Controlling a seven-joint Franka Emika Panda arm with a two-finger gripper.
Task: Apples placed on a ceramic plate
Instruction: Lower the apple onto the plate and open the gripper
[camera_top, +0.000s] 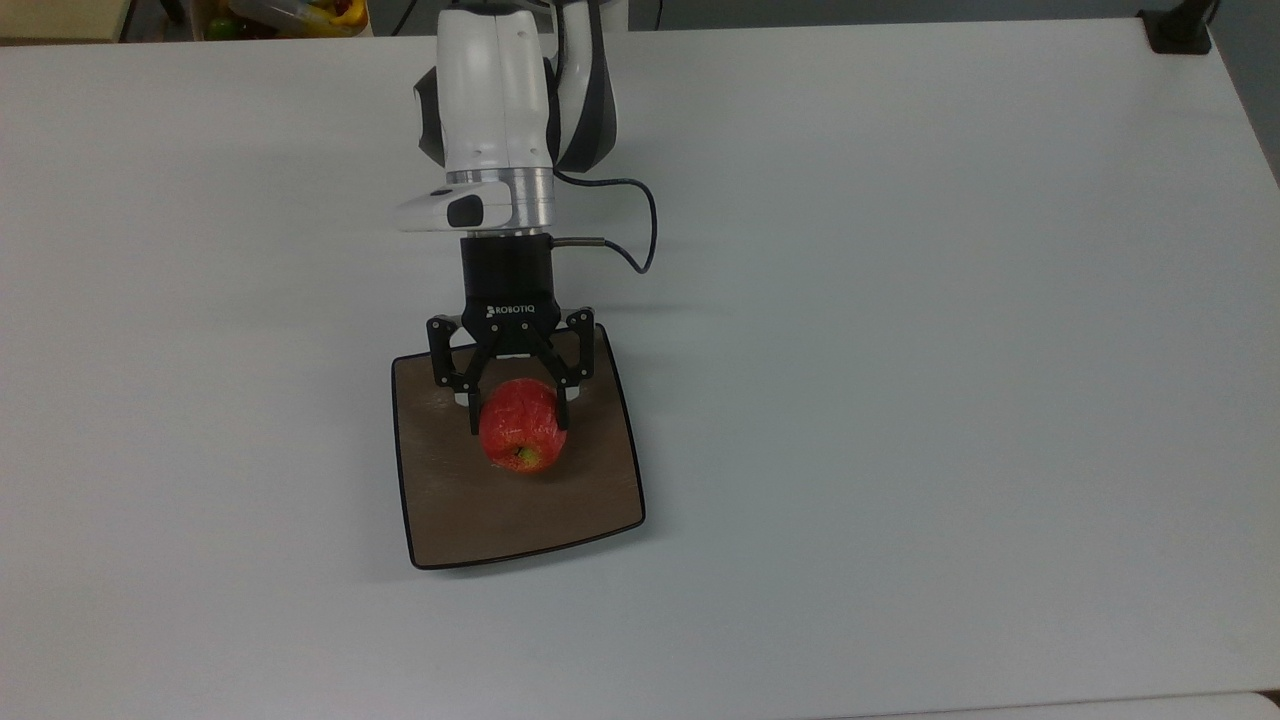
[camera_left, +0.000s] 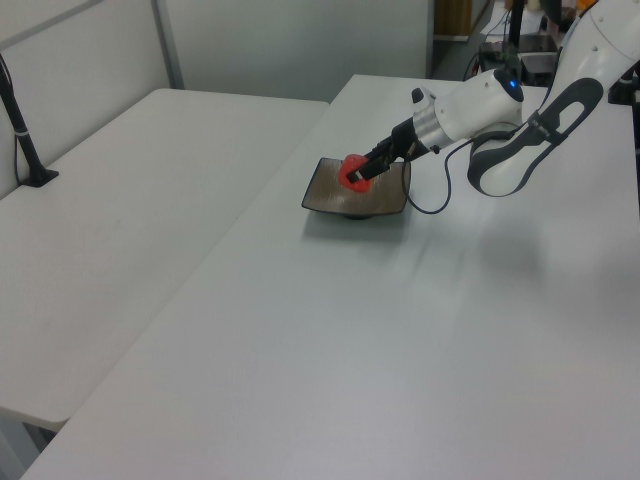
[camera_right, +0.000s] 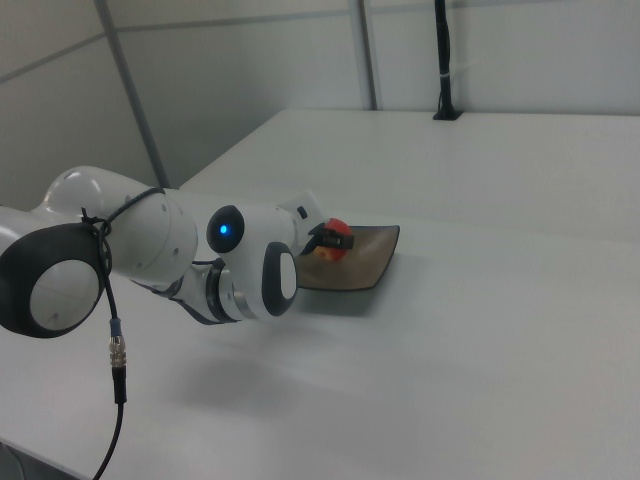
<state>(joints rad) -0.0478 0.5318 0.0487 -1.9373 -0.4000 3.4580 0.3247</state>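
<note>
In the right view, your arm's white body (camera_right: 240, 265) covers the near corner of the ceramic plate (camera_right: 370, 262) and most of the gripper (camera_right: 330, 240), so the apple (camera_right: 333, 247) peeks out as a small red spot. In the top view, you cannot tell whether the apple (camera_top: 522, 438) touches the plate (camera_top: 520, 510). The arm (camera_top: 500, 90) runs off the top view's upper edge.
</note>
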